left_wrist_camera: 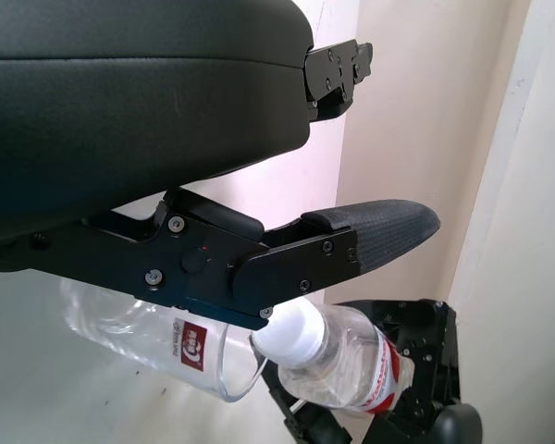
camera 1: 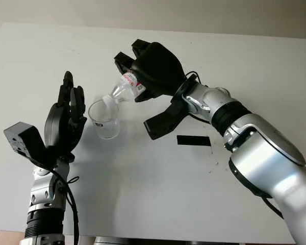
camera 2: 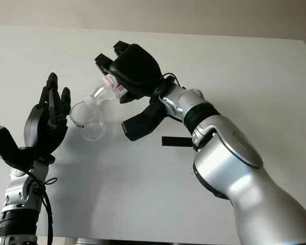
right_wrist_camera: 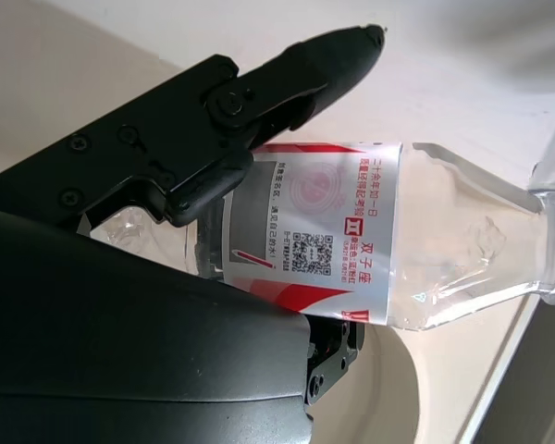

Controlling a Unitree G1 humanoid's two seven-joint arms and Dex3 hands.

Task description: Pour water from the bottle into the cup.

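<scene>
— What are the right hand's fingers (right_wrist_camera: 259,92) doing?
— Wrapped around the bottle (camera 1: 126,88). The right hand (camera 1: 153,69) tips it, neck down, its mouth at the cup (camera 1: 105,119) rim.
— And the other one?
— The left hand (camera 1: 66,120) is open, upright just beside the cup on the table (camera 1: 158,184).

The right hand (camera 1: 155,69) covers the bottle's (camera 1: 126,88) base and part of its label. At the cup's (camera 1: 105,120) twelve o'clock, rim and bottle mouth overlap; contact unclear. Any water is indiscernible.
</scene>
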